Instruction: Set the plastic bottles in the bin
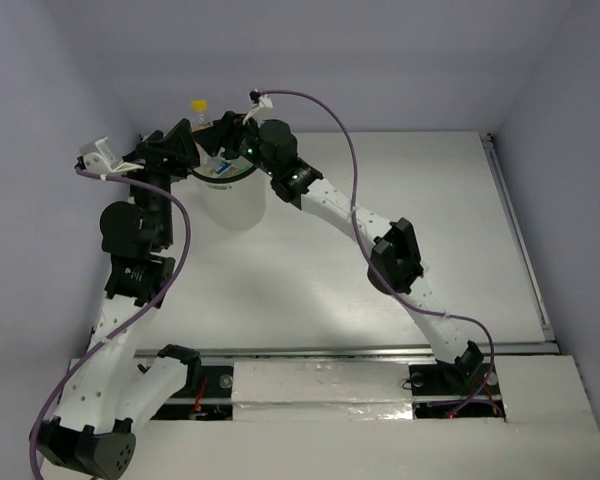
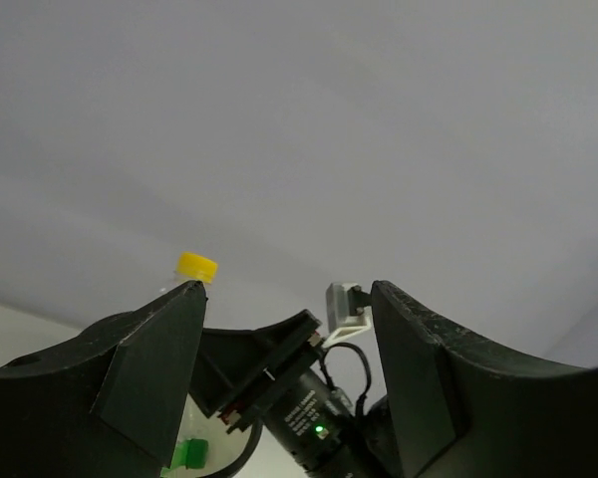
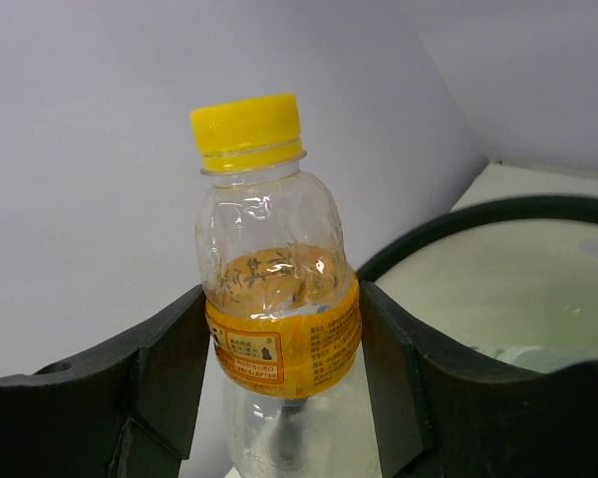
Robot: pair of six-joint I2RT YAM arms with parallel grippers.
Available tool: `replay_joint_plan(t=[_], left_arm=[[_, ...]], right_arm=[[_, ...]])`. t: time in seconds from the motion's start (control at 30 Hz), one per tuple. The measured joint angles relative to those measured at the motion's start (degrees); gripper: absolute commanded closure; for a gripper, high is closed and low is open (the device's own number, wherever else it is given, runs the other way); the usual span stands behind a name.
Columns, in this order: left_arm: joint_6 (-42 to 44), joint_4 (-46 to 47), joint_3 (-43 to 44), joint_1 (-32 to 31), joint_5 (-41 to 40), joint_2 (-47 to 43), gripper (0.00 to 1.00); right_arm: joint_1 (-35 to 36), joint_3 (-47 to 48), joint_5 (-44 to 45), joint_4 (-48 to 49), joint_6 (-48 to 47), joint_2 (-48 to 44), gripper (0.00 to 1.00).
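Note:
A clear bottle with a yellow cap and orange label (image 3: 279, 339) is held upright in the air over the bin; its cap shows in the top view (image 1: 198, 105) and the left wrist view (image 2: 196, 266). My right gripper (image 3: 282, 299) is closed on it, a finger touching each side of the label; it also shows in the top view (image 1: 220, 130). The translucent white bin (image 1: 230, 205) with a black rim (image 3: 458, 224) holds a green bottle (image 2: 189, 453) and blue-labelled ones (image 1: 220, 170). My left gripper (image 2: 284, 289) is open and empty over the bin's left rim (image 1: 185, 148).
The back wall is close behind the bottle and the bin. Both arms crowd together over the bin at the table's back left. A purple cable (image 1: 350, 180) loops over the right arm. A metal rail (image 1: 515, 230) runs along the table's right edge.

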Motion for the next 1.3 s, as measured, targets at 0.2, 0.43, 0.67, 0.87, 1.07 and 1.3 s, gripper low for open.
replay_joint_plan(t=[0.2, 0.43, 0.67, 0.87, 1.07, 1.3], left_arm=[[0.0, -0.3, -2.1, 0.0, 0.7, -0.1, 0.36], [0.5, -0.4, -2.3, 0.0, 0.9, 0.1, 0.36], [0.9, -0.4, -2.3, 0.0, 0.8, 0.1, 0.36], [1.7, -0.4, -2.3, 0.0, 0.0, -0.2, 0.36], [2.3, -0.4, -2.3, 0.0, -0.1, -0.8, 0.53], [1.5, -2.8, -1.1, -2.9, 2.5, 3.1, 1.00]], right_arm=[[0.9, 0.3, 4.1, 0.2, 1.9, 3.0, 0.37], [1.6, -9.1, 8.1, 5.7, 1.7, 0.9, 0.22], [2.0, -16.2, 9.5, 7.6, 0.8, -4.8, 0.07], [2.0, -21.8, 10.6, 9.2, -1.9, -13.0, 0.07], [2.0, -26.3, 11.5, 11.2, -5.9, -22.4, 0.37], [1.1, -48.3, 14.4, 14.8, -10.9, -41.5, 0.85]])
